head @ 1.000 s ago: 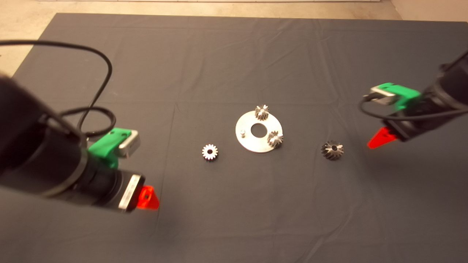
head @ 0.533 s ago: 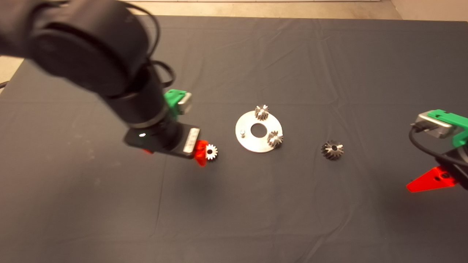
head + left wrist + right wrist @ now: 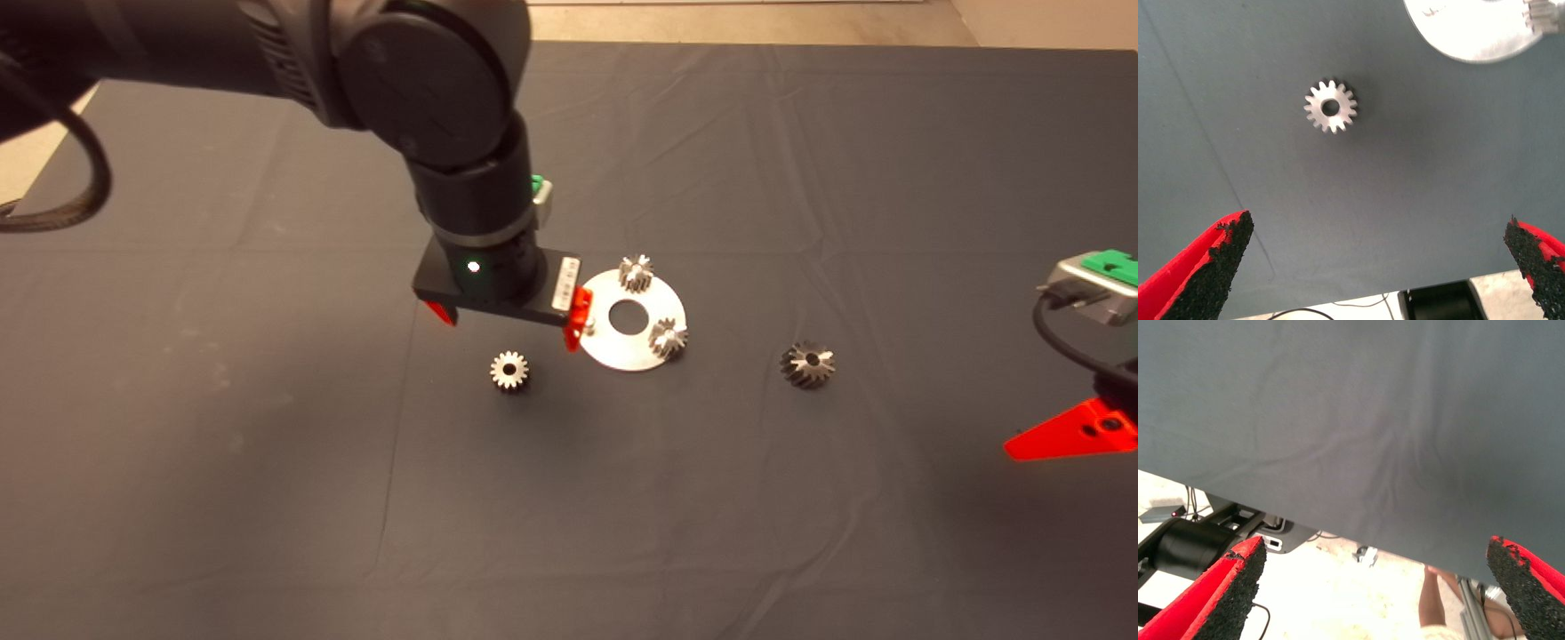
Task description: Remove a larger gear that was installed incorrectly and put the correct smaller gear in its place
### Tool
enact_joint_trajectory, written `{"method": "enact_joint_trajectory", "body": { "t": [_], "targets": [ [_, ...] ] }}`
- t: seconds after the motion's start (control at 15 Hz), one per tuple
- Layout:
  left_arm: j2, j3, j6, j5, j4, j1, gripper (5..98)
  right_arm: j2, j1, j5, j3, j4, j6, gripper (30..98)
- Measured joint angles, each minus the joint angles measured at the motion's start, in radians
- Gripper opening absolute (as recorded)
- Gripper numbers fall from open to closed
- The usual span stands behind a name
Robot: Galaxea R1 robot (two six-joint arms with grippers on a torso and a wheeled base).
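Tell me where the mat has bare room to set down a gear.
Free: the mat near the camera, below the smaller gear, and the far strip above the round plate. Also bare between plate and larger gear. Crowded: around the plate, where the left gripper hovers open. The right gripper waits at the right edge.

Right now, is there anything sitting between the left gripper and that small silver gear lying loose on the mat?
Nothing visible. The left gripper hangs open above the mat, and the smaller gear lies alone on bare cloth ahead of its fingers. The round metal plate sits off to one side, apart from the gear.
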Motion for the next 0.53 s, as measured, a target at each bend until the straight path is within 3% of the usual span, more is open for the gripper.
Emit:
{"method": "enact_joint_trajectory", "body": {
  "t": [0.53],
  "targets": [
    [-0.006,-0.032,-0.064,0.007,0.009,0.047,97.6,0.018,0.036,0.008,0.004,0.0,-0.001,92.4]
  ]
}}
